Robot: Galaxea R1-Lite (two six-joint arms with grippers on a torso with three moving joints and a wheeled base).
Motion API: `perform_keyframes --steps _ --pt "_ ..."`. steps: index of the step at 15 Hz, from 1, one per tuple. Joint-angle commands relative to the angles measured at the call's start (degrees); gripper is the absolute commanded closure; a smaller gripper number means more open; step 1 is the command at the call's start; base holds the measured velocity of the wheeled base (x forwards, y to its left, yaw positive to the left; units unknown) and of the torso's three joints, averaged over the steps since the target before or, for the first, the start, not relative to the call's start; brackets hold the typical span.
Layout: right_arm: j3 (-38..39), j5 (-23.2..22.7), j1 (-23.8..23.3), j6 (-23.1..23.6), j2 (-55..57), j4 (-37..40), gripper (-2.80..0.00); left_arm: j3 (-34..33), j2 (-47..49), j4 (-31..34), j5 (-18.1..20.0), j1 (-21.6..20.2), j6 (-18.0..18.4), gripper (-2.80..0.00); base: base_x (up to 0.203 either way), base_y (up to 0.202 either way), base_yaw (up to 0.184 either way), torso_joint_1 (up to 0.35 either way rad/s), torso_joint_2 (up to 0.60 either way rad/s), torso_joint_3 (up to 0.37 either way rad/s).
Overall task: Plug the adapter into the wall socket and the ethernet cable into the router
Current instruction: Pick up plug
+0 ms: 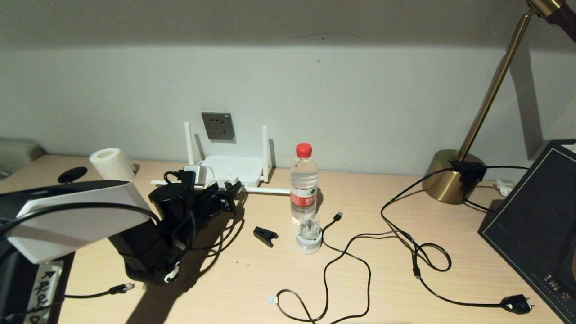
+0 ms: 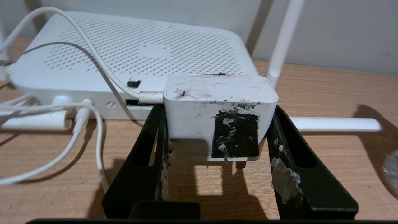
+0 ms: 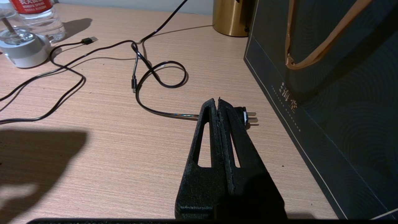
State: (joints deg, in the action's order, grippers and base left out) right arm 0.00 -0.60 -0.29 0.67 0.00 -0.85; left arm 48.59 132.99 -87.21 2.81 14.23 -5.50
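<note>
On the worktop point(image 1: 252, 288), just in front of the router point(image 2: 133, 53), the left tool point(image 2: 217, 137) is gripping the adapter point(image 2: 217, 102) between its two black fingers point(image 2: 149, 155), jaws standing about half open around the white cube. A dark patch on the adapter's near face is scuffed and carrying no readable writing. Its thin white cord point(image 2: 93, 56) is trailing over the router's perforated top. The wall socket point(image 1: 218, 126) is sitting on the wall above and behind the router. The ethernet cable point(image 1: 101, 291) is lying near the worktop's front edge, left of centre, with its clear plug free. The water bottle point(image 1: 303, 182) is wearing a red label with white characters too small to read. The right tool point(image 3: 218, 102) is hovering with its jaws pressed together, holding nothing, beside a dark bag point(image 3: 342, 109) printed with gold characters.
</note>
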Motion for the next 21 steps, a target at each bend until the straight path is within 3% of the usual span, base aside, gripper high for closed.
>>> perform_keyframes --steps 1,6,10,17,21 --pt "0.26 -0.02 0.03 0.03 0.09 -0.03 0.00 -0.27 0.44 -0.45 -6.19 1.47 -0.22 0.00 0.000 0.000 0.000 0.000 0.00 0.000" --pt "0.26 -0.02 -0.06 0.03 0.09 -0.03 0.00 -4.47 -1.17 -0.45 -10.34 2.38 -0.30 0.00 0.000 0.000 0.000 0.000 0.00 0.000" --pt "0.26 -0.02 -0.06 0.03 0.09 -0.03 0.00 -7.14 -5.56 -0.45 -10.81 2.61 -0.30 0.00 0.000 0.000 0.000 0.000 0.00 0.000" --pt "0.26 -0.02 0.03 0.03 0.09 -0.03 0.00 -18.25 -15.89 -0.45 -11.00 4.83 0.15 0.00 0.000 0.000 0.000 0.000 0.00 0.000" --pt "0.26 -0.02 0.02 0.03 0.09 -0.04 0.00 -22.20 -17.61 -0.45 -14.48 4.79 0.49 0.00 0.000 0.000 0.000 0.000 0.00 0.000"
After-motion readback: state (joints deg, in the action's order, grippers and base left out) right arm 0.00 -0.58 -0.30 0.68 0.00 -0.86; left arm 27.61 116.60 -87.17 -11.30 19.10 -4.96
